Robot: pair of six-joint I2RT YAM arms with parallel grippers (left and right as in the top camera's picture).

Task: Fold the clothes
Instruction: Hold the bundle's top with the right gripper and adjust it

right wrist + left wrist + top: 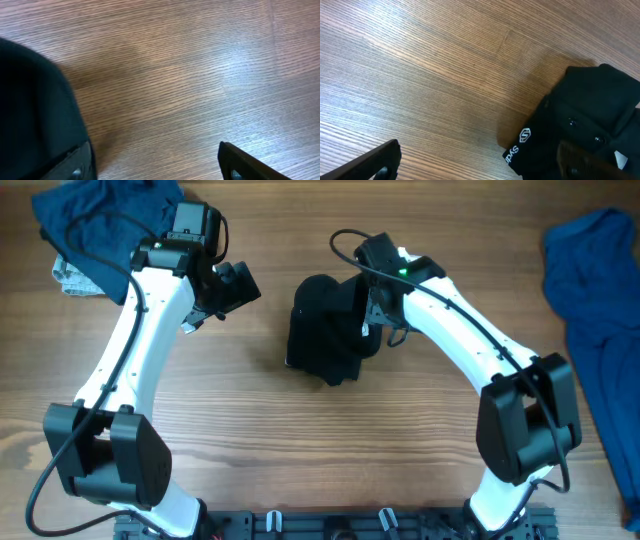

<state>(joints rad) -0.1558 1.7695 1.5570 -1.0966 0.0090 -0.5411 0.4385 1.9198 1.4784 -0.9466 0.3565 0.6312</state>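
Observation:
A black garment (325, 330) lies folded into a compact bundle at the table's middle. In the left wrist view (590, 110) it shows a small white logo label (524, 135). My left gripper (235, 285) is open and empty, just left of the bundle; in its wrist view (480, 167) one finger is over bare wood and the other over the garment's edge. My right gripper (372, 310) is open and empty at the bundle's right edge; in its wrist view (155, 167) the black fabric (30, 110) lies beside its left finger.
A dark blue garment (95, 220) lies crumpled at the far left corner, with a pale patterned cloth (68, 277) under its edge. A royal blue garment (595, 300) lies along the right edge. The table (250, 440) is wood.

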